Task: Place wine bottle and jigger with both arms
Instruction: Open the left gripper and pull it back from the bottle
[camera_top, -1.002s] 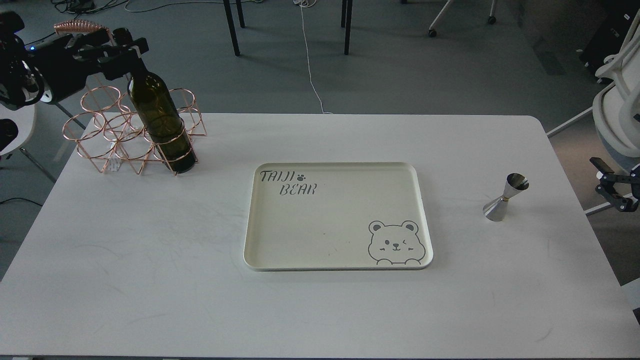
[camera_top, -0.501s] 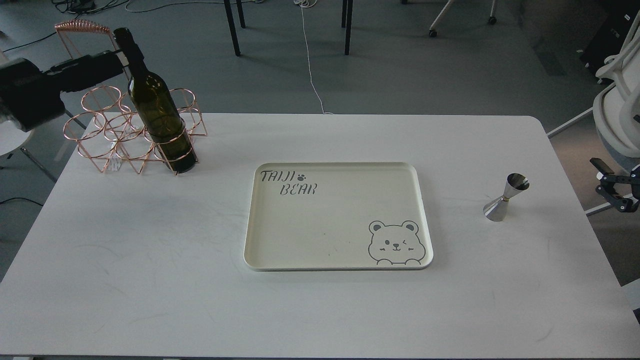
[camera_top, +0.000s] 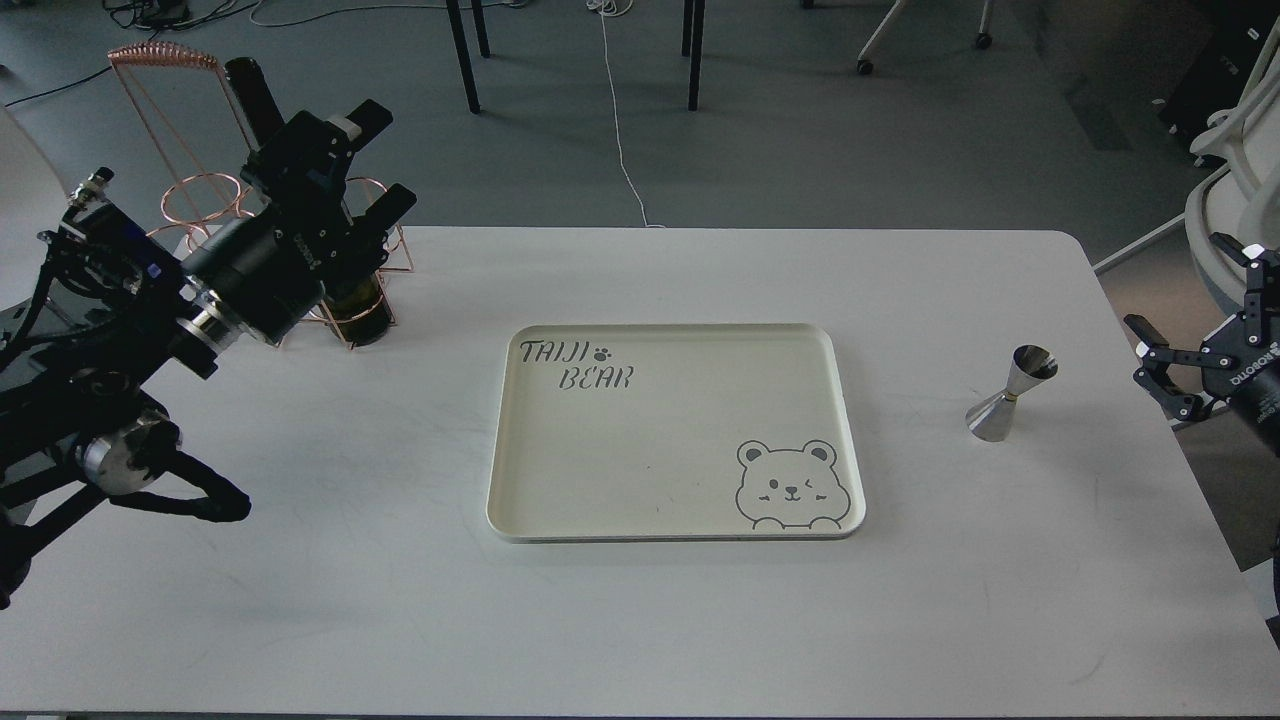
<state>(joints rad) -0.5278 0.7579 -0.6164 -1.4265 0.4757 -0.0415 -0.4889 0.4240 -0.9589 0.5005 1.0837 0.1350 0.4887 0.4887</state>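
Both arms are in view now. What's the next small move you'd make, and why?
Probably bring the left gripper back and turn it to the wine bottle: its fingers are spread but point away from the bottle, which stands in the copper wire rack. The jigger stands alone, with the open right gripper beside it, apart. The tray holds nothing.

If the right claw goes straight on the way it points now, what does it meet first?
Most likely nothing on the table: the right claw points back left, toward the table's far right corner, and would pass behind the jigger. Its height is unclear from one view.
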